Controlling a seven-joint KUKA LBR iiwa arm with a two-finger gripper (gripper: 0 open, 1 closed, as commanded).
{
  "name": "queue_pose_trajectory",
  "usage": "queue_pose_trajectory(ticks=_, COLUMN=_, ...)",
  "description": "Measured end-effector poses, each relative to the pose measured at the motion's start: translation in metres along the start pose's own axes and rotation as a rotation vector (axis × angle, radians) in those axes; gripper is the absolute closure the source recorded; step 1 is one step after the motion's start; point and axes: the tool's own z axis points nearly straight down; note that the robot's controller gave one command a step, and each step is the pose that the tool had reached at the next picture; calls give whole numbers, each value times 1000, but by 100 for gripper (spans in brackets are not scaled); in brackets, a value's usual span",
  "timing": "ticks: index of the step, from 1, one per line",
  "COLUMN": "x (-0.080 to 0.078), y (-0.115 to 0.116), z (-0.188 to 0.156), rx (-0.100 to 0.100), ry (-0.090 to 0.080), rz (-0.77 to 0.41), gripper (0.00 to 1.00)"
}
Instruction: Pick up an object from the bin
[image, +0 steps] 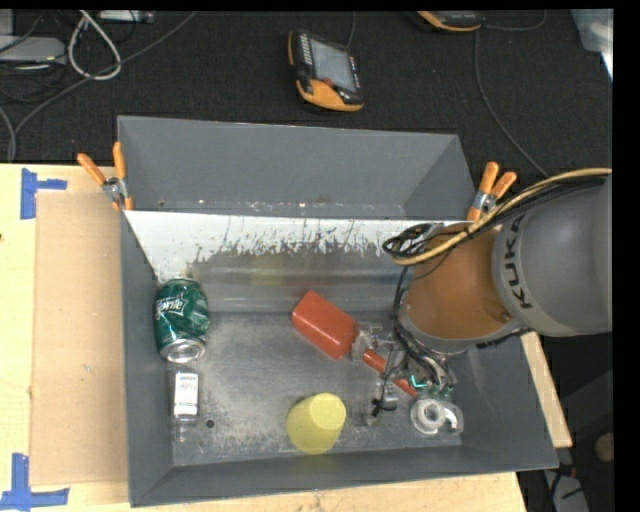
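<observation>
My gripper (388, 385) hangs low in the right part of the bin, under the orange wrist cover. A red block (324, 324) lies just to its upper left, its right end touching or nearly touching the gripper's side. A yellow cylinder (317, 422) stands a little to the lower left of the gripper, near the front wall. A small silvery ring-shaped thing (433, 415) lies close to the gripper's lower right. I see nothing held by the gripper.
A green drinks can (181, 319) lies on its side by the left wall. A small clear bottle with a white label (185, 393) lies just below it. The arm and its cables cover the bin's right side.
</observation>
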Motion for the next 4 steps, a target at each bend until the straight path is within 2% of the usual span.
queue_pose_trajectory(ticks=1, x=0, y=0, z=0, rx=0, ry=0, rz=0, gripper=0)
queue_pose_trajectory(ticks=2, x=-65, y=-105, z=-6, rx=-2, ry=-4, rz=-73, gripper=0)
queue_pose_trajectory(ticks=3, x=-64, y=-102, z=-4, rx=-4, ry=0, rz=-75, gripper=0)
queue_pose_trajectory(ticks=4, x=-75, y=-112, z=-77, rx=-2, ry=-8, rz=-89, gripper=0)
